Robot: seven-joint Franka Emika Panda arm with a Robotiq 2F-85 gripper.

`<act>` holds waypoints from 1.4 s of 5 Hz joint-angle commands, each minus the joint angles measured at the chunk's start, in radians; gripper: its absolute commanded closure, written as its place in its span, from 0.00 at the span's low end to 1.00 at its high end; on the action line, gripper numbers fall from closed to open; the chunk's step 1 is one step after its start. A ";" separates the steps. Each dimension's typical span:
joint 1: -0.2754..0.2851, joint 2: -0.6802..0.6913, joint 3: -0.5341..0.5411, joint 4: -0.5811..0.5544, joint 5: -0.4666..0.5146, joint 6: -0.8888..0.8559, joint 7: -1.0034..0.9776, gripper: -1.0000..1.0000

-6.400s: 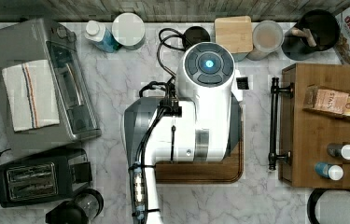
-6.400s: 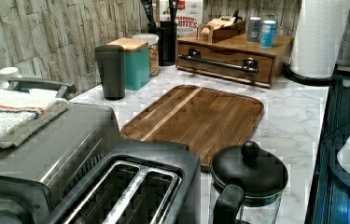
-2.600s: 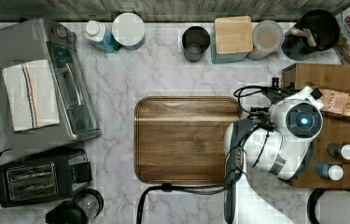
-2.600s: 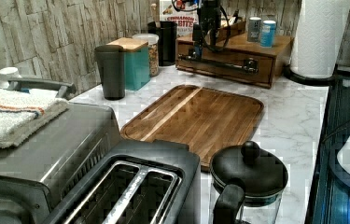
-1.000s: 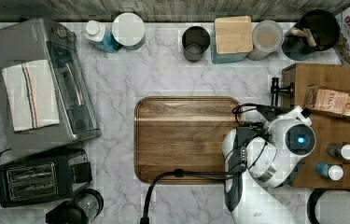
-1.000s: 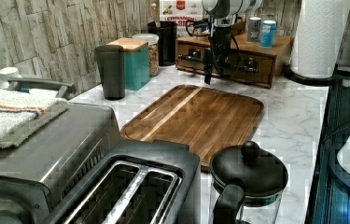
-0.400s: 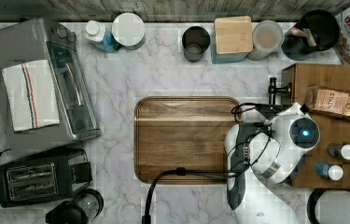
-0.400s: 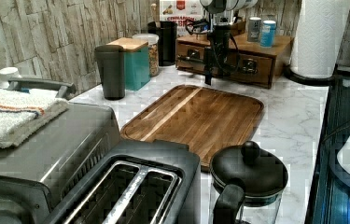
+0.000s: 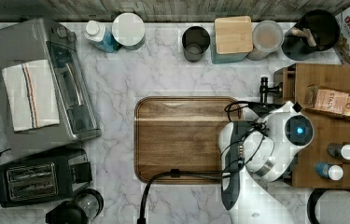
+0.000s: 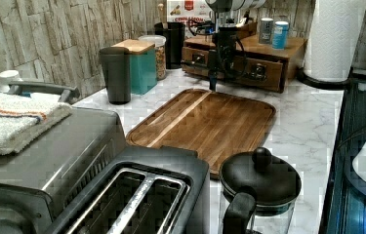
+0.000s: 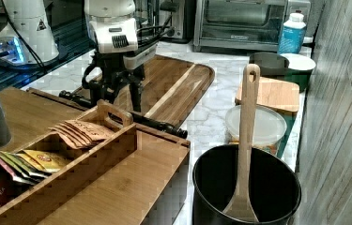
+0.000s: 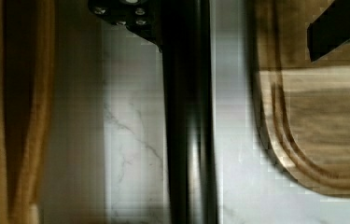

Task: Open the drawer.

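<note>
- Top view's left-to-right: wooden tray [image 9: 182, 135], then gripper [image 10: 213, 73], then drawer [image 10: 241, 68] at the desk's [image 9: 163, 79] right end.
- Gripper straddles the bar handle [image 12: 184, 116], open, gripping nothing; closing off-centre could let it slip.
- Pulling may drag the cabinet [image 9: 336, 84].

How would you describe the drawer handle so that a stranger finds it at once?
Find the boxy wooden cabinet at the top view's right edge of the marble counter. On its front, facing the wooden tray, runs the handle: a long black metal bar, unlike the brown wood around it.
</note>
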 commanded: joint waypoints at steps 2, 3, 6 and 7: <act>0.289 -0.106 0.203 -0.036 -0.048 -0.043 0.244 0.00; 0.353 -0.109 0.173 -0.035 -0.127 -0.025 0.331 0.00; 0.365 -0.106 0.212 0.024 -0.156 -0.096 0.438 0.00; 0.365 -0.106 0.211 0.024 -0.156 -0.096 0.437 0.00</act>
